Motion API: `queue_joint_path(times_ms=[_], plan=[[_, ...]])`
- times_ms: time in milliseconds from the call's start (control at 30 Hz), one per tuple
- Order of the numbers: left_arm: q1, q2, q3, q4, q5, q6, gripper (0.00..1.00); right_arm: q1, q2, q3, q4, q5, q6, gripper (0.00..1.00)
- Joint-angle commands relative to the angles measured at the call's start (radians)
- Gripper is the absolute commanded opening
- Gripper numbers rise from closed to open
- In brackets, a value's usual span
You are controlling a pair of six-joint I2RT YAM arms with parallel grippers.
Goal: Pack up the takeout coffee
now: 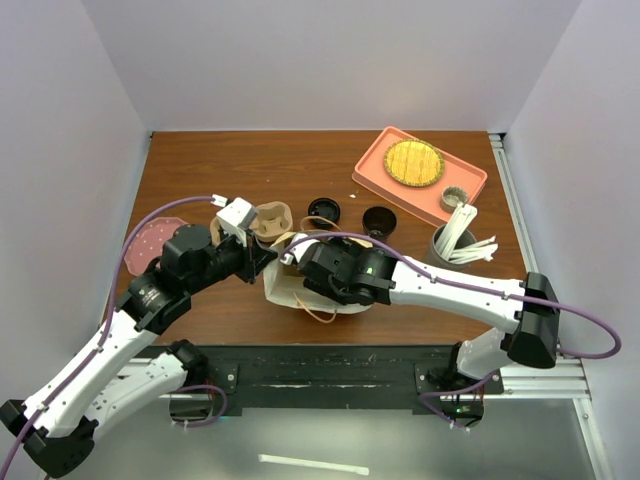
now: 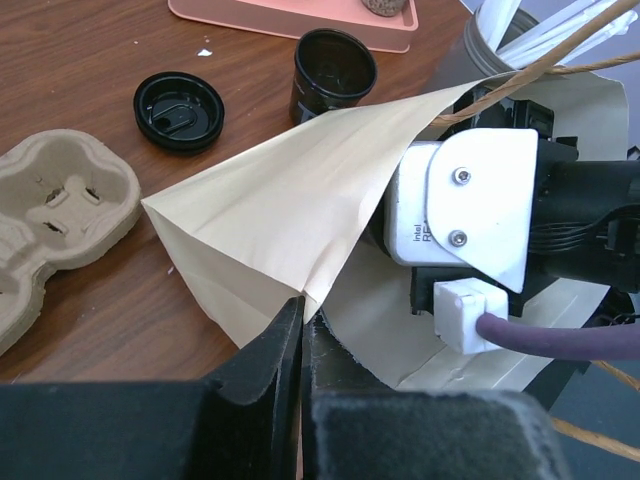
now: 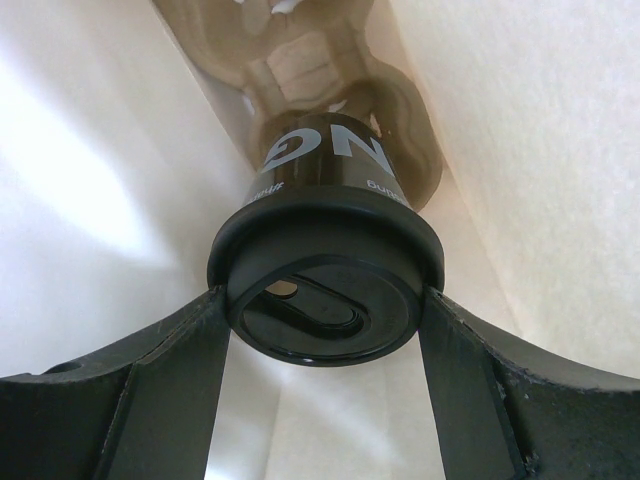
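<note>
Packing is mid-step: the right tool [image 3: 322, 322] grasps the takeout coffee [image 3: 325, 235] at its lid, inside the paper bag [image 2: 290, 200], not yet set down or released. The left tool [image 2: 301, 320] is clenched on the bag edge. Count: two black cups, the second cup [image 2: 333, 70] lidless on the bench [image 2: 80, 60]; one loose lid [image 2: 178, 110]; two carriers [image 2: 60, 210]

The left arm [image 1: 100, 350] and the right arm [image 1: 450, 290] are showing white shells and black joints, their bases sitting at the near edge of the table [image 1: 220, 165]. A purple cable [image 2: 560, 335] is running along each arm, looping above the table. A white camera block [image 2: 470, 200] is showing two silver screws [image 2: 460, 176] and small printed lettering. The left gripper [image 2: 302, 315] and right gripper [image 3: 322, 300] are showing matte black fingers.
</note>
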Motion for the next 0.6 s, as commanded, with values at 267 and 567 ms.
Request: queue_joint_path(times_ms=[267, 567], plan=[[0.0, -0.006, 0.038, 0.02, 0.057, 0.024, 0.04, -0.009, 0.054, 0.033, 0.047, 0.056, 0.017, 0.32], [0.0, -0.023, 0.005, 0.038, 0.076, 0.024, 0.04, -0.011, 0.049, 0.006, 0.059, 0.123, 0.052, 0.32]])
